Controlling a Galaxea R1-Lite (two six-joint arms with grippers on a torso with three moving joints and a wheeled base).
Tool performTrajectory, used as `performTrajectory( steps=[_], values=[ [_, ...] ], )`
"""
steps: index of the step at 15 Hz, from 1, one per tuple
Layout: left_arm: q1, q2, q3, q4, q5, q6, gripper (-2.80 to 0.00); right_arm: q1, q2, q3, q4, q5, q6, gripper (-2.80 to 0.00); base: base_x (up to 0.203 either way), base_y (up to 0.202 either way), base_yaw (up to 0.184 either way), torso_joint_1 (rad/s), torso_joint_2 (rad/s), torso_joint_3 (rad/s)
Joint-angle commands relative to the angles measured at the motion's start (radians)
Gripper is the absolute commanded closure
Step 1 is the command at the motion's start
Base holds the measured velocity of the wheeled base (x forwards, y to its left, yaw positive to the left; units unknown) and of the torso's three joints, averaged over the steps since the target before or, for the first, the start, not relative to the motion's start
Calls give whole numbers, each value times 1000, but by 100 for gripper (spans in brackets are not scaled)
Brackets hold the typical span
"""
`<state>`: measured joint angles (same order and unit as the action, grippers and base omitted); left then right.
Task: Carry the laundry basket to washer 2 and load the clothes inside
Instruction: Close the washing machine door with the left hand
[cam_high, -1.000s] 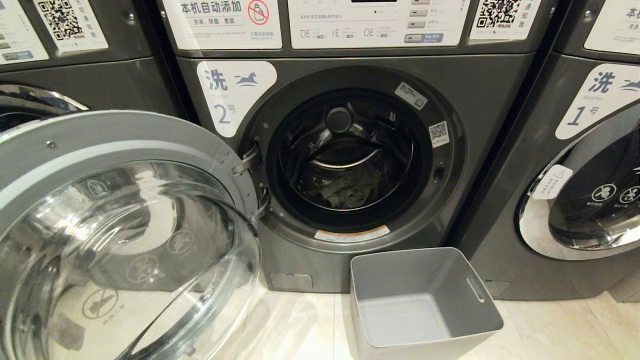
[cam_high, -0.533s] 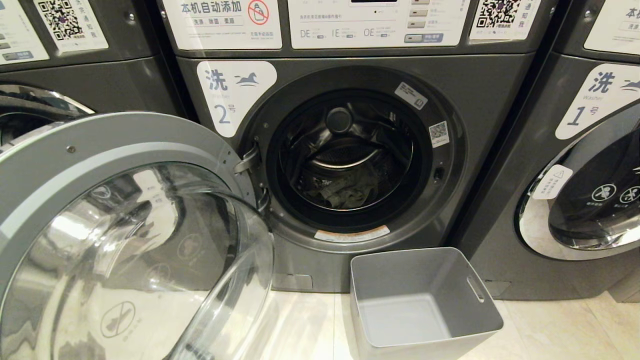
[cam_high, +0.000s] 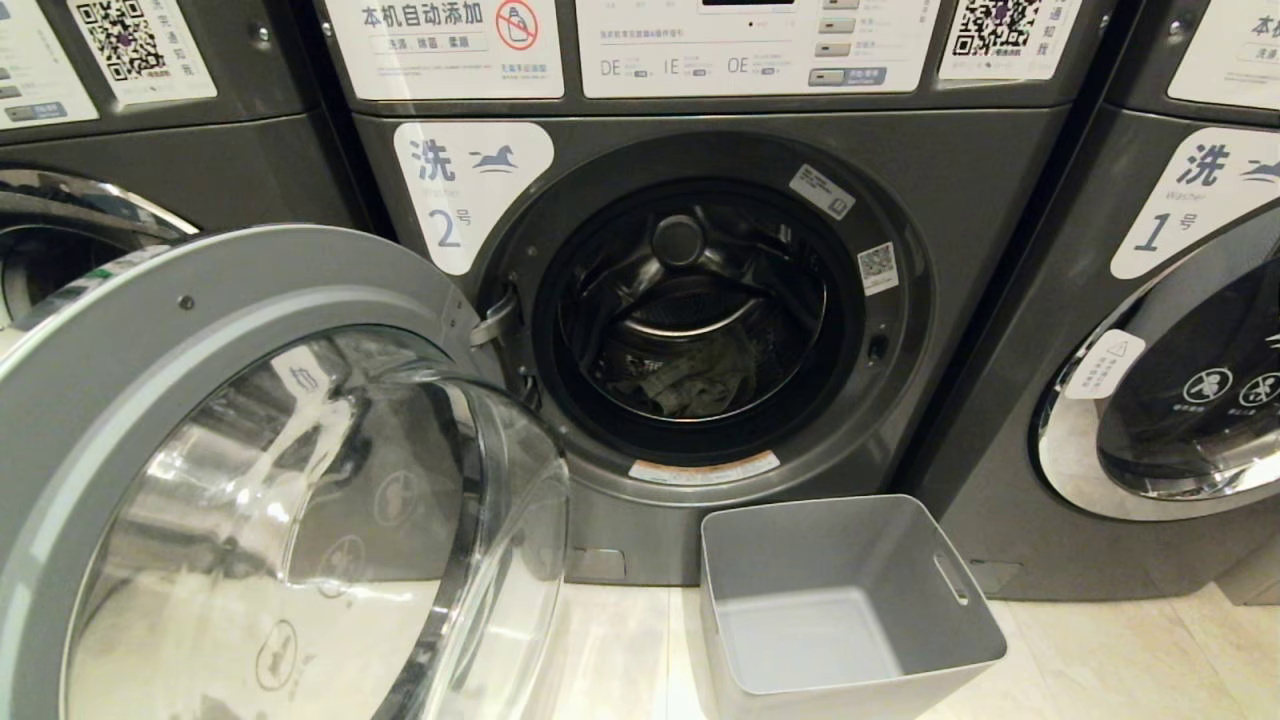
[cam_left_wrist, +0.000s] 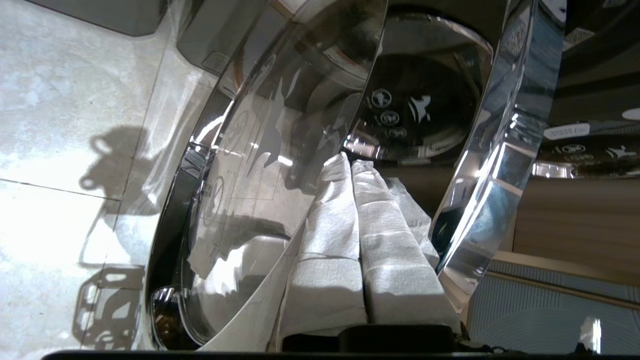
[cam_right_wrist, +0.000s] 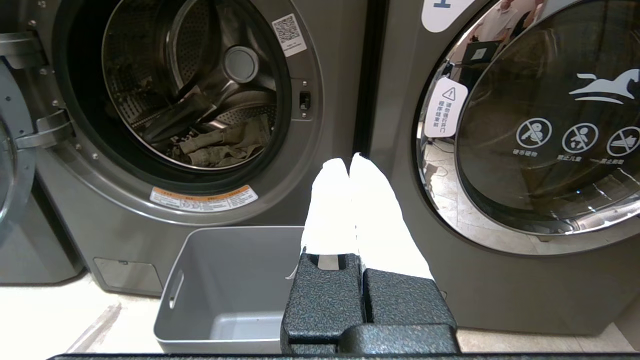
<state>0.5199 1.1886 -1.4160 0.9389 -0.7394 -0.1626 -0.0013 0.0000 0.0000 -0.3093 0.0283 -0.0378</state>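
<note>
The grey laundry basket (cam_high: 800, 550) stands empty on the floor in front of washer 2 (cam_high: 450, 200); it also shows in the right wrist view (cam_right_wrist: 225, 270). The clothes (cam_high: 690, 385), a crumpled olive-green garment, lie inside the drum (cam_right_wrist: 220, 145). The washer's round door (cam_high: 250, 290) hangs half open at the left. My left gripper (cam_left_wrist: 350, 162) is shut and holds nothing. Its white-wrapped fingers (cam_left_wrist: 330, 240) rest against the door's outer side, between glass and chrome ring. My right gripper (cam_right_wrist: 348, 162) is shut and holds nothing, hovering in front of the basket. Neither gripper shows in the head view.
Washer 1 (cam_high: 1170, 230) stands to the right with its door closed, and a third machine (cam_high: 120, 170) to the left. The open door takes up the floor space at the left. Pale floor tiles (cam_high: 1100, 650) lie around the basket.
The washer door has swung further toward the washer opening, its free edge moving right. The basket, the clothes and the right arm have kept still.
</note>
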Motion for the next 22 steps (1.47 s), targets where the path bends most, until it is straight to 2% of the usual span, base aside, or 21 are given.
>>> performTrajectory(
  steps=[1,7,16,22],
  values=[
    [-38,-36,29,6,-7,-2,0,0,2,40,-2,1,-1,0,0,0,0,0,0,0],
    [-171,-71,58,7,-13,-7,0,0,2,40,-2,1,-1,0,0,0,0,0,0,0],
    [-441,-31,52,-29,-26,-12,0,0,2,40,-2,1,-1,0,0,0,0,0,0,0],
    [-558,25,37,-81,-26,-11,0,0,2,40,-2,1,-1,0,0,0,0,0,0,0]
  ],
)
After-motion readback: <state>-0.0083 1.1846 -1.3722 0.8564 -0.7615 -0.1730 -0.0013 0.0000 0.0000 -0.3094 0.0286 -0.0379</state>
